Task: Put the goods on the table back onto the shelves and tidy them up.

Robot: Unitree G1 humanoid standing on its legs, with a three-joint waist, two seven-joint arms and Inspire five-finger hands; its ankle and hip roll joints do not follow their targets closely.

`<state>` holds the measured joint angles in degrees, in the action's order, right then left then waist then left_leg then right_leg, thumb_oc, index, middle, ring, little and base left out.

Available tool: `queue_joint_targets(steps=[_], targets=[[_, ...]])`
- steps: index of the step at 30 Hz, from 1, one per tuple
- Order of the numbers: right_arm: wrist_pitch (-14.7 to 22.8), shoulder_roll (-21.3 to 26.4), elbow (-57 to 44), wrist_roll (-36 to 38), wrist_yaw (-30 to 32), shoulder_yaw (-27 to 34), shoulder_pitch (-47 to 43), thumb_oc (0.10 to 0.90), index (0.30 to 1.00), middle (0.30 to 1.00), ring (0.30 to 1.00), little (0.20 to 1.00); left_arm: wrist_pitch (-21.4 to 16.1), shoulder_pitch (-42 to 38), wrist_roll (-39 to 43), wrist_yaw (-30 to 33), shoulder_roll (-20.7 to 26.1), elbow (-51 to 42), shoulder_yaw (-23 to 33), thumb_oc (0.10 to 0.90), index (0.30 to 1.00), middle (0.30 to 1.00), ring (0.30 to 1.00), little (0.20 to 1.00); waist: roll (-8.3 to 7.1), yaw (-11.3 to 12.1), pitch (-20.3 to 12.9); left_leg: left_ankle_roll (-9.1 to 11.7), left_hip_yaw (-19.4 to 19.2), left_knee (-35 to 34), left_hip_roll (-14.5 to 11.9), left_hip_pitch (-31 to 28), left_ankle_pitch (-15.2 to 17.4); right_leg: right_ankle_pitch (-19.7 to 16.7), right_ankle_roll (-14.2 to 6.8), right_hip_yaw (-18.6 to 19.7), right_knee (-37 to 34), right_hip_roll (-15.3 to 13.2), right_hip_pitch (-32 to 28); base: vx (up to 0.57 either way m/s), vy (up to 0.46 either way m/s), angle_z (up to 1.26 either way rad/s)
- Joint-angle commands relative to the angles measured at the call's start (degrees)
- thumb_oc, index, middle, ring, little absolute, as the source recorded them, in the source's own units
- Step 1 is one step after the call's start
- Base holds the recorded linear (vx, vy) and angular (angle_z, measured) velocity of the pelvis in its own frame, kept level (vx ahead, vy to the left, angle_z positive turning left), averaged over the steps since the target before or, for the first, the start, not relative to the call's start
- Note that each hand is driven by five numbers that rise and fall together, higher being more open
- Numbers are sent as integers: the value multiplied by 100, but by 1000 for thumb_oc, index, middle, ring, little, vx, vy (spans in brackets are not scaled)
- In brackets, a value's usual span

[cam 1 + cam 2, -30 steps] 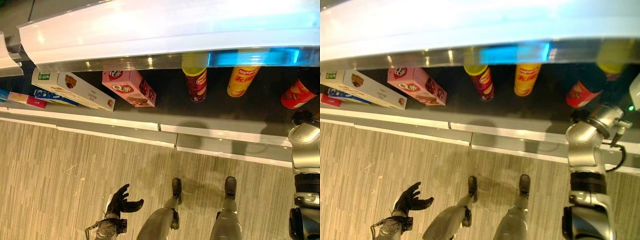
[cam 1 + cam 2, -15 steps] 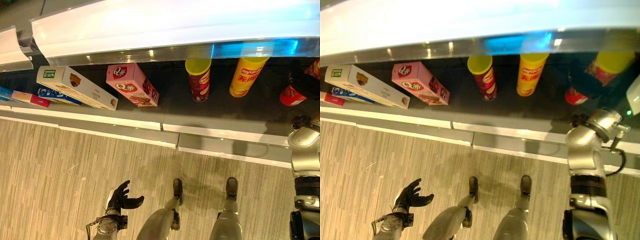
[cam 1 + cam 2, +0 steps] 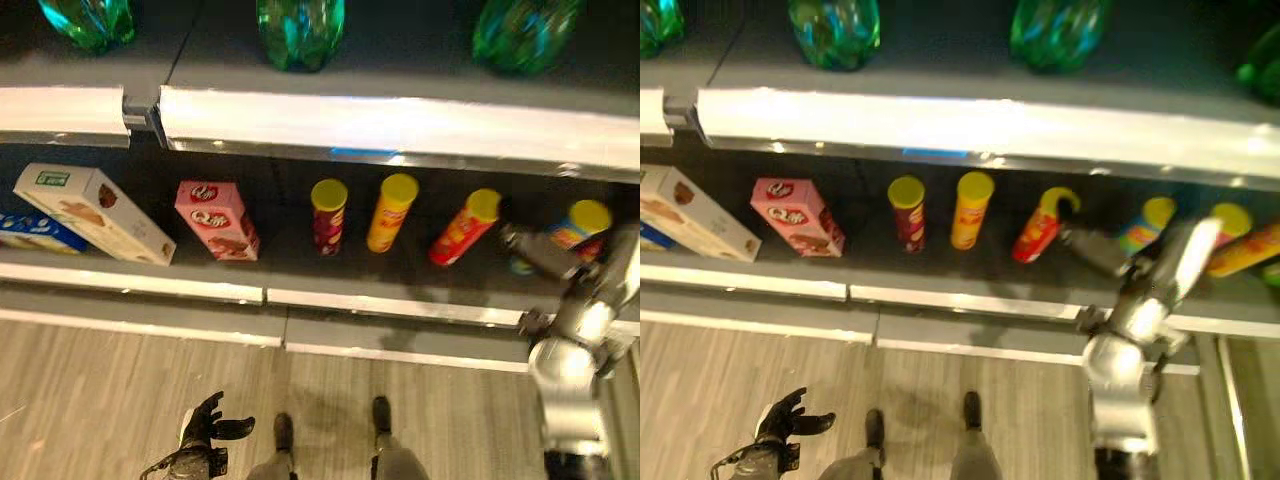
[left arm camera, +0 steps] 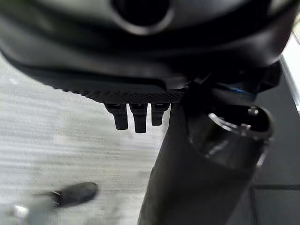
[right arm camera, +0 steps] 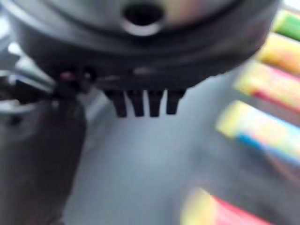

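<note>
1. My left hand hangs low over the grey floor, fingers spread and relaxed, holding nothing.
2. My right hand reaches into the dark shelf; its fingers stick out straight in the right wrist view and grip nothing.
3. It sits just beside an upright red can with a yellow lid, and a blue and yellow can stands close behind my arm.
4. Left of those stand a yellow can and a dark red can, upright and near each other.
5. Further left on the same shelf are a pink box, a tall white box standing upright, and a blue packet.
6. Green bottles stand on the shelf above.
</note>
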<state>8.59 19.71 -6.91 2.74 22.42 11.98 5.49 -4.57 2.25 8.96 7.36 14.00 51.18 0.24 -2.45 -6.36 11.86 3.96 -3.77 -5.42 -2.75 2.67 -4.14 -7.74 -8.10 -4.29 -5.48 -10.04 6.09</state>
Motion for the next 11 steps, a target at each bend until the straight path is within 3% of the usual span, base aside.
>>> queue_joint_targets(steps=[1, 4, 5, 8, 11], targets=[[618, 1010, 164, 2079, -1897, 479, -26, 800, 900, 900, 900, 900, -229, 78, 32, -295, 315, 199, 152, 800, 900, 900, 900, 900, 261, 60, -421, 231, -127, 42, -219, -403, 613, 242, -240, -71, 48, -18, -119, 63, -14, -3], [483, 721, 478, 3057, -2604, 291, 336, 800, 900, 900, 900, 900, -255, 90, 34, -389, 254, 284, 159, 800, 900, 900, 900, 900, 177, 6, -510, 251, -179, 42, -263, -503, 632, 239, -234, -54, 48, 1, -189, 35, -11, -25], [284, 683, 792, 3289, -2986, 75, 652, 800, 900, 900, 900, 900, -287, 79, 57, -490, 245, 307, 194, 800, 900, 900, 900, 900, 116, -23, -559, 266, -213, 42, -287, -541, 631, 231, -238, -67, 49, 6, -217, 14, -12, -34], [-33, 755, 1422, 3399, -3475, -211, 991, 800, 900, 900, 900, 900, -331, 48, 90, -660, 280, 326, 192, 800, 900, 900, 900, 900, 42, -44, -629, 298, -237, 42, -307, -563, 621, 224, -244, -89, 55, 12, -241, 10, -11, -10], [-130, 646, 2300, 3218, -3508, -457, 1098, 800, 900, 900, 900, 900, -356, 25, 92, -762, 290, 351, 70, 800, 900, 900, 900, 900, -6, -65, -672, 304, -215, 42, -314, -597, 625, 226, -243, -106, 63, 10, -291, 17, -6, 2]])
